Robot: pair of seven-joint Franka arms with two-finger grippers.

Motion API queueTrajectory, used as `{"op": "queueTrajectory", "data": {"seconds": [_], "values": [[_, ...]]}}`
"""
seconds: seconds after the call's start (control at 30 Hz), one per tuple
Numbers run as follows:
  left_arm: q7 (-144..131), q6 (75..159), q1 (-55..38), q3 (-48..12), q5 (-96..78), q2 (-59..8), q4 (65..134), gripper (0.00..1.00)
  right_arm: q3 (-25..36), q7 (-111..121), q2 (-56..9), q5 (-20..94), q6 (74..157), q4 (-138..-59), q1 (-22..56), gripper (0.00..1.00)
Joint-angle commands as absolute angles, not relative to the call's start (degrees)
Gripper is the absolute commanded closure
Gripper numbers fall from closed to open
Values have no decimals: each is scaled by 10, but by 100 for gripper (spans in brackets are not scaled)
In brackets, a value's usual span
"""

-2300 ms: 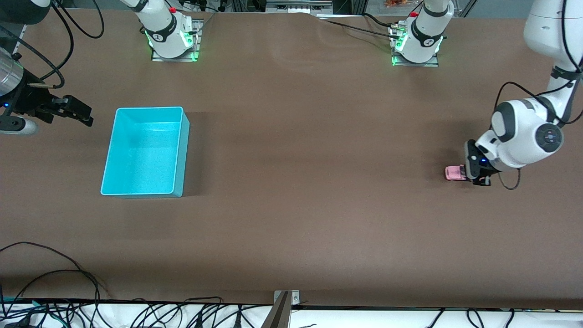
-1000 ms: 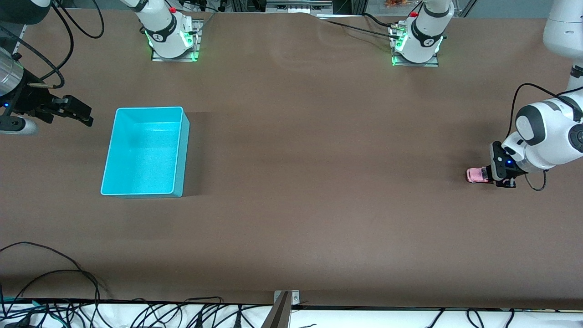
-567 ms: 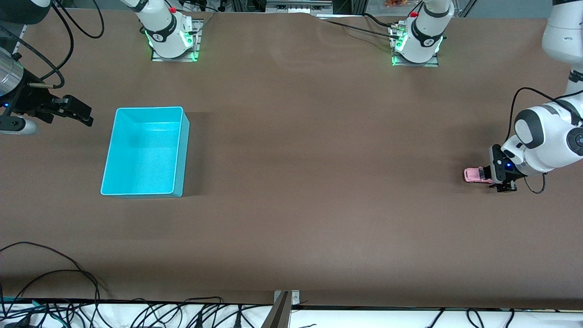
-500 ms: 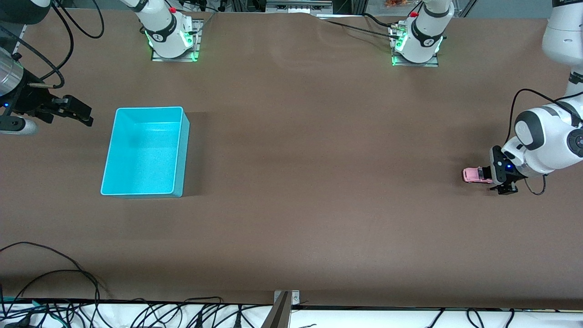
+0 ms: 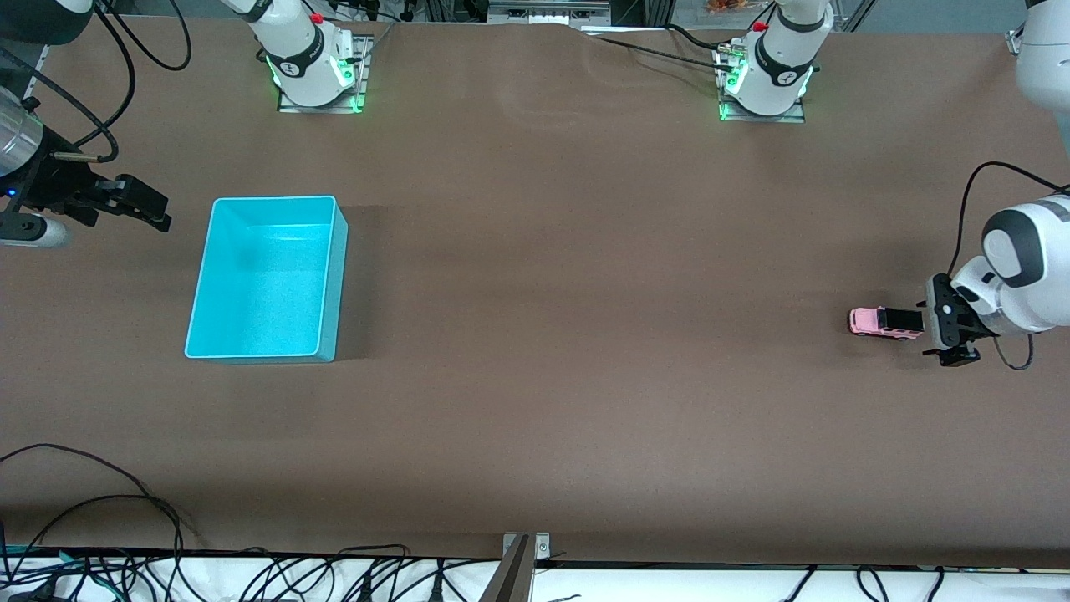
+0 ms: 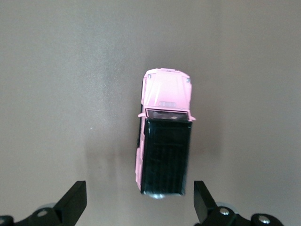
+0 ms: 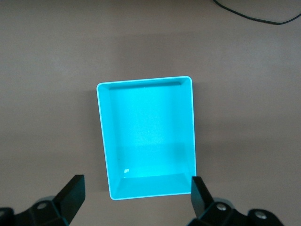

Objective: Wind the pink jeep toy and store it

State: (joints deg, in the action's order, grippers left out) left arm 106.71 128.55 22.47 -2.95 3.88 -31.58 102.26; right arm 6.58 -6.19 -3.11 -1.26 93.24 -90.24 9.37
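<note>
Here the left hand (image 5: 934,328) stands released beside the pink jeep toy (image 5: 884,322); the right hand (image 7: 136,197), fingertips in view, waits released.

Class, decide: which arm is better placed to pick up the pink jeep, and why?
Left. The left gripper sits open right beside the pink jeep toy; the right gripper waits, open, next to the turquoise bin at the table's right-arm end.

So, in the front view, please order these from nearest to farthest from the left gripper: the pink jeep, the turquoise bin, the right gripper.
1. The pink jeep toy, on the table just beside the open left gripper.
2. The turquoise bin, toward the right arm's end of the table.
3. The right gripper, open, waiting past the bin at that end.
</note>
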Motion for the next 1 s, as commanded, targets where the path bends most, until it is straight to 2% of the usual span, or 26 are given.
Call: {"op": "queueTrajectory", "data": {"seconds": [0.0, 0.23, 0.67, 0.97], "values": [[1039, 1229, 229, -33, 46, -292, 1009, 0, 65, -62, -28, -16, 922, -895, 95, 0], [1046, 1237, 235, -33, 52, -309, 1008, 0, 65, -62, -28, -16, 922, -895, 95, 0], [1108, 1364, 240, -33, 110, -349, 1014, 0, 65, -61, -28, -16, 922, -895, 95, 0], [1110, 1358, 242, -39, 103, -349, 1036, 0, 65, -62, -29, -16, 922, -895, 95, 0]]}}
